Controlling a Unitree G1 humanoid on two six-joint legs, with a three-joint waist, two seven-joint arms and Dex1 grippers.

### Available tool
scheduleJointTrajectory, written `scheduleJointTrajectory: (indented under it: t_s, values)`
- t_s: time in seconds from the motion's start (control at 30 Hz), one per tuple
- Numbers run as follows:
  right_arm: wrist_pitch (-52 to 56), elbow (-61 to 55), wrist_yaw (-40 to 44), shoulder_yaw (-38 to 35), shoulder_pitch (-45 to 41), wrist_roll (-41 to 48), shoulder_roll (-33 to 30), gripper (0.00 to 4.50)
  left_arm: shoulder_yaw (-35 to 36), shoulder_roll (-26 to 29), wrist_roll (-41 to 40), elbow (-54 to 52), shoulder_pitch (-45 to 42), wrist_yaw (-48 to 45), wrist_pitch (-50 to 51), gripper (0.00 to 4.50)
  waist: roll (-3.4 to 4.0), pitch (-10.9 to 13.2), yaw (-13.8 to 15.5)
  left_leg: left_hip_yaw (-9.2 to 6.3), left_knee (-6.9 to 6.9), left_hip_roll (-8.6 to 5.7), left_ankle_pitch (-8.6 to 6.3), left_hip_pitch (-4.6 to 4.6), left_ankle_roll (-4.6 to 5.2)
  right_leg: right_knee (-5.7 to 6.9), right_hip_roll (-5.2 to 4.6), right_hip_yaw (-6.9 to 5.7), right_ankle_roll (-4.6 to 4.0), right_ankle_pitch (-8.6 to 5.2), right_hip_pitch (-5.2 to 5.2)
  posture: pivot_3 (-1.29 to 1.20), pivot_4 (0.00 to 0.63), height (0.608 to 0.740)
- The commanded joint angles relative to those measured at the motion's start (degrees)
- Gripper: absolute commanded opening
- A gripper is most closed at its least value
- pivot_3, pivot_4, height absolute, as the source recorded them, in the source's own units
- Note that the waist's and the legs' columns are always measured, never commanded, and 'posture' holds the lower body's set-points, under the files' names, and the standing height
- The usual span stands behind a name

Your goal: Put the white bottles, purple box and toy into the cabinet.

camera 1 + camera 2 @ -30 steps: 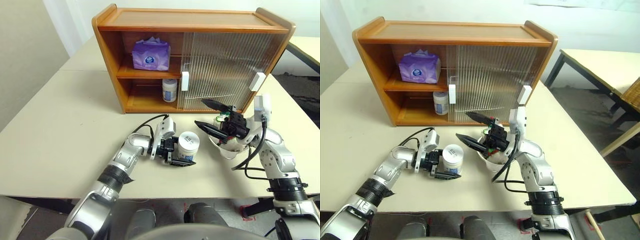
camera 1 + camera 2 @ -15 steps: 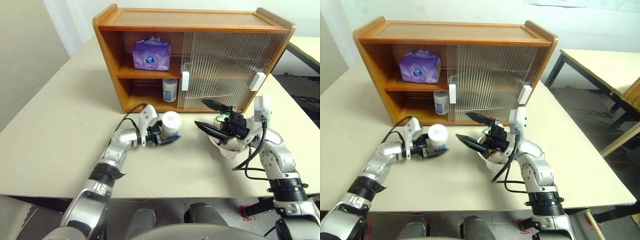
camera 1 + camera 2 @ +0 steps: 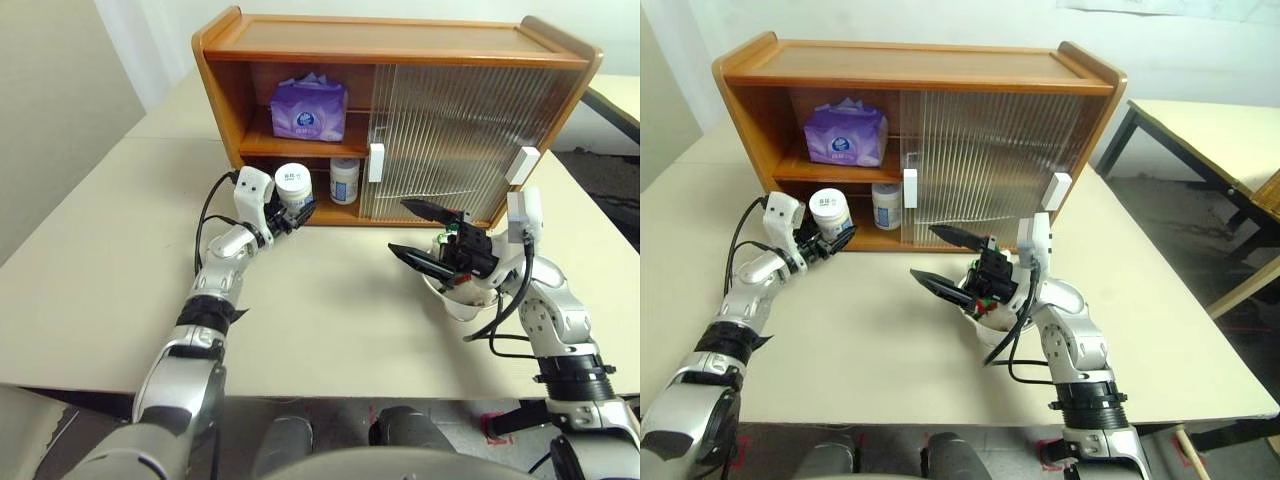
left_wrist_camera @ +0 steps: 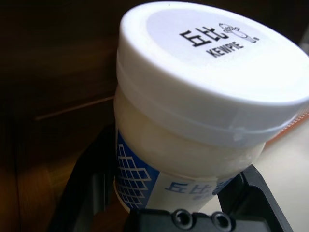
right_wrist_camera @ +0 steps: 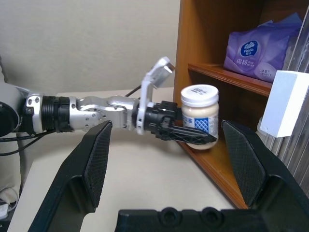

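Two of the four things are already in the cabinet (image 3: 400, 60): the purple box (image 3: 309, 110) sits on the upper shelf and one white bottle (image 3: 344, 181) stands on the lower shelf just beside the edge of the sliding door (image 3: 450, 140). The second white bottle (image 3: 292, 186) is the step in hand; the left gripper (image 3: 287, 211) grasps it upright around its body, at the open left end of the lower shelf, right at the shelf's front edge and seemingly not yet set down inside. The right gripper (image 3: 418, 232) hangs with its jaws spread wide and empty over the white bowl (image 3: 458, 297) on the table (image 3: 340, 310), where a bit of the toy (image 3: 441, 240) peeks out behind the fingers. As I judge it, the next move calls for carrying the bottle further in, keeping it clear of the bottle already there, lowering it flat onto the shelf and only then letting go; the toy waits after that
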Motion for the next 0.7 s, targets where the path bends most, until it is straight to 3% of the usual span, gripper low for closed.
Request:
scheduleJointTrajectory:
  t_s: [0.03, 0.37, 0.7]
  values:
    - [0.4, 0.2, 0.2, 0.1, -0.1, -0.1, -0.6, 4.5, 0.0, -1.3, 1.4, 3.4, -2.8, 2.6, -0.2, 3.15, 0.0, 0.0, 0.0, 0.0, 0.01, 0.0, 0.0, 0.0, 0.0, 0.0, 0.0, 0.0, 0.05, -0.01, 0.01, -0.11, 0.0, 0.74]
    - [0.0, 0.3, -0.1, 0.4, -0.4, -0.4, -0.1, 4.5, 0.2, -5.1, 4.0, 13.4, -7.9, 9.0, -1.9, 3.15, -0.01, 0.0, 0.0, 0.01, 0.03, -0.03, 0.01, 0.04, 0.01, -0.04, 0.0, 0.01, 0.2, -0.04, 0.09, -0.11, 0.0, 0.74]
    - [-0.1, 0.4, -0.1, 0.2, -0.5, -0.4, -0.1, 4.5, 0.9, -5.5, 4.8, 19.6, -11.8, 13.7, -2.0, 3.15, -0.02, 0.0, 0.0, 0.04, 0.04, -0.04, 0.04, 0.09, 0.02, -0.06, 0.01, 0.01, 0.44, -0.12, 0.16, -0.11, 0.0, 0.74]
